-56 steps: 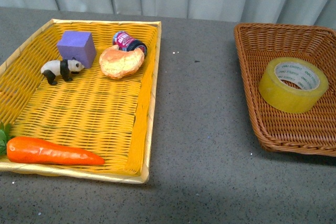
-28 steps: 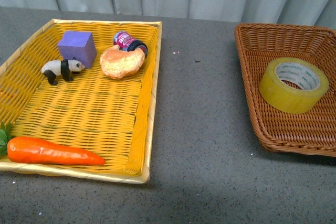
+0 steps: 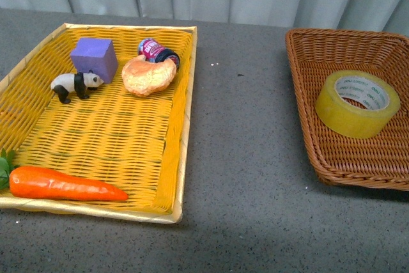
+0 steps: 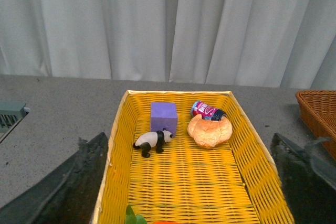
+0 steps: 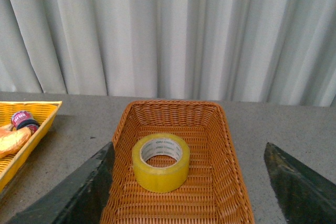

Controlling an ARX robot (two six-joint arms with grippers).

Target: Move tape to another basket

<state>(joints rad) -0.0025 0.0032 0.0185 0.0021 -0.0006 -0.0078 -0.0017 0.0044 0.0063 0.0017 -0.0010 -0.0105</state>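
The yellow tape roll (image 3: 356, 103) lies flat in the brown wicker basket (image 3: 307, 126) at the right of the front view. It also shows in the right wrist view (image 5: 160, 162), inside the basket (image 5: 220, 145). My right gripper (image 5: 191, 192) is open and empty, its dark fingers (image 5: 79, 192) wide apart, held back from and above the basket. My left gripper (image 4: 191, 182) is open and empty above the yellow tray (image 4: 247, 145). Neither arm shows in the front view.
The yellow flat tray (image 3: 182, 126) at the left holds a purple cube (image 3: 94, 57), a toy panda (image 3: 75, 85), a croissant (image 3: 148, 75), a small can (image 3: 157, 50) and a carrot (image 3: 61, 185). Grey tabletop (image 3: 243, 158) lies between tray and basket. Curtains hang behind.
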